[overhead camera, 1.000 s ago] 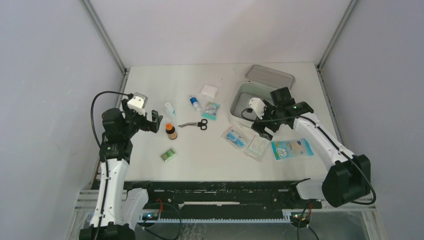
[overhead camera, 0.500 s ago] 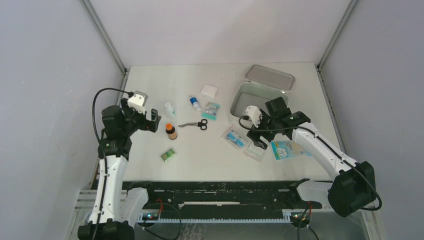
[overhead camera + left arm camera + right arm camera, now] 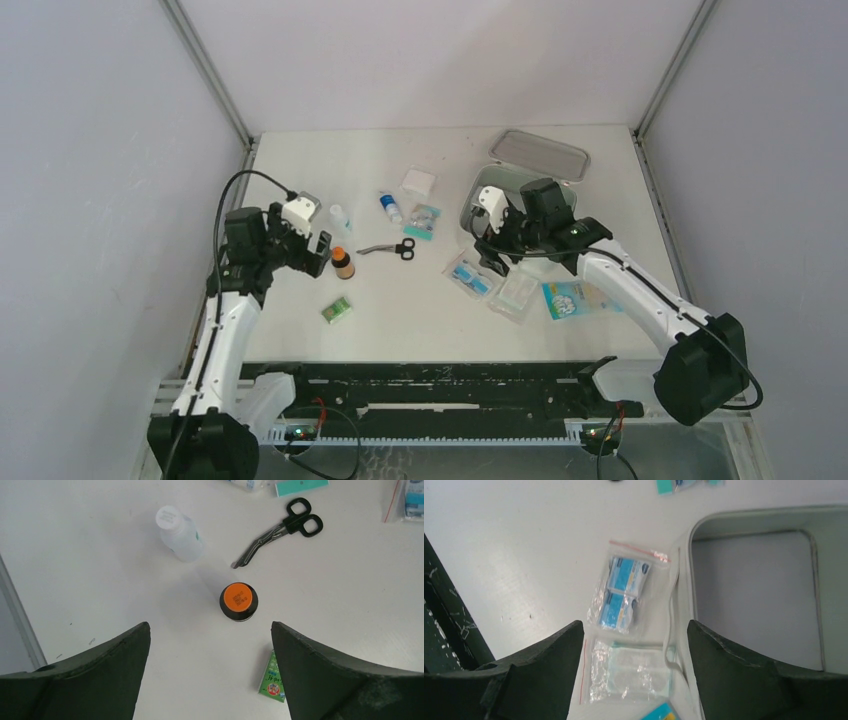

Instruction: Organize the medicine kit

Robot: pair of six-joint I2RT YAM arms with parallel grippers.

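left jaws: spread wide, empty, above orange-capped bottle (image 3: 239,601) | right jaws: apart, holding nothing, over packets (image 3: 621,594) just beside kit rim | kit (image 3: 754,595): far right of table (image 3: 420,315), lid open, the base's visible part bare

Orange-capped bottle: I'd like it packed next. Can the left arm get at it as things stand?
Probably yes: the left gripper hangs open above the orange-capped bottle, which stands upright and apart from the scissors and the white-capped bottle.
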